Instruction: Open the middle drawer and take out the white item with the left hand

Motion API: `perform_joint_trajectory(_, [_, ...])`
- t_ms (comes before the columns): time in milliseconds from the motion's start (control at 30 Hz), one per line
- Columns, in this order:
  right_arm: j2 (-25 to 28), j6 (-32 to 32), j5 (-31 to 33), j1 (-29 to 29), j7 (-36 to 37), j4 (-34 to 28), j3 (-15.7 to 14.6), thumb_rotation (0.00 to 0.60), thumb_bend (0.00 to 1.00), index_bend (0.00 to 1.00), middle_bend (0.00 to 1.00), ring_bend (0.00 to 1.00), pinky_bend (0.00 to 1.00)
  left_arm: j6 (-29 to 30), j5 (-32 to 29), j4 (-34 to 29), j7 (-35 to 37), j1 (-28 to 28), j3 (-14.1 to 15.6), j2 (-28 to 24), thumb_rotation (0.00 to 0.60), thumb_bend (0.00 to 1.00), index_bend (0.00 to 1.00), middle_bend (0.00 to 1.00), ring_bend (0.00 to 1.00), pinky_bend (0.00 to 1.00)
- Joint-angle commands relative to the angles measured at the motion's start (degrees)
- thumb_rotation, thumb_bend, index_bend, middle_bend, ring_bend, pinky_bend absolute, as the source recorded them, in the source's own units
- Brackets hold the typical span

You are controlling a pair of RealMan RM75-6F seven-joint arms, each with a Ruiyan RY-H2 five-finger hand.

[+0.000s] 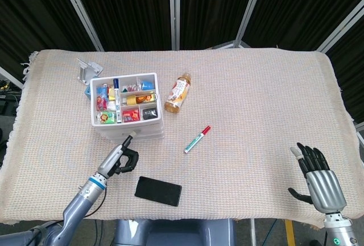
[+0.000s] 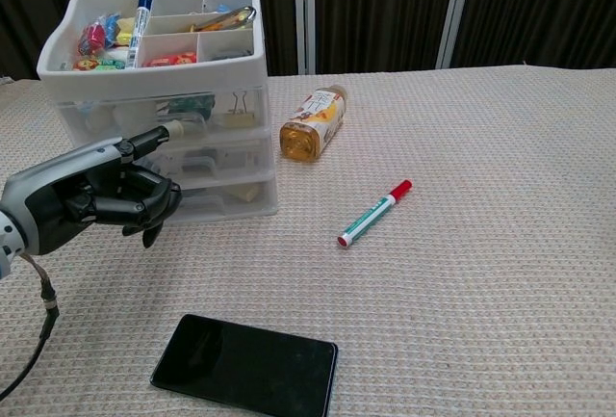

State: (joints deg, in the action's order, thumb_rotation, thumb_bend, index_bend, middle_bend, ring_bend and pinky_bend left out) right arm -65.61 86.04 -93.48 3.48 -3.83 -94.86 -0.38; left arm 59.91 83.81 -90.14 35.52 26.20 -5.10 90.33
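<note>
The white three-drawer unit stands at the left of the table, with an open tray of small items on top. Its middle drawer looks closed, and dark shapes show through its clear front. No white item can be made out inside it. My left hand is just in front of the unit with most fingers curled in. One finger is stretched out, and its tip lies against the drawer fronts near the top of the middle drawer. My right hand hovers at the near right edge, fingers spread and empty.
A black phone lies nearer to me than my left hand, off to its right. A red-capped marker and a lying bottle are right of the unit. A metal bracket sits at the back left.
</note>
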Motion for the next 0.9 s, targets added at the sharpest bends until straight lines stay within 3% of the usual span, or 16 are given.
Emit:
perform_joint_trajectory(33, [-0.02,-0.01,-0.01,-0.01,-0.06,0.01,-0.02,0.6,0.02,0.0,0.0,0.0,0.0,0.43,0.5,-0.12,0.49,-0.18,0.57,-0.25,0.6,0.75,0.0,0.77,0.8,0.64])
perform_joint_trajectory(900, [-0.32,0.25,-0.34,-0.13,-0.68,0.05,-0.16,0.6,0.02,0.0,0.0,0.0,0.0,9.87,7.48,-0.09,1.46,-5.23,8.05,-3.86,0.6,0.75,0.0,0.77,0.8,0.64])
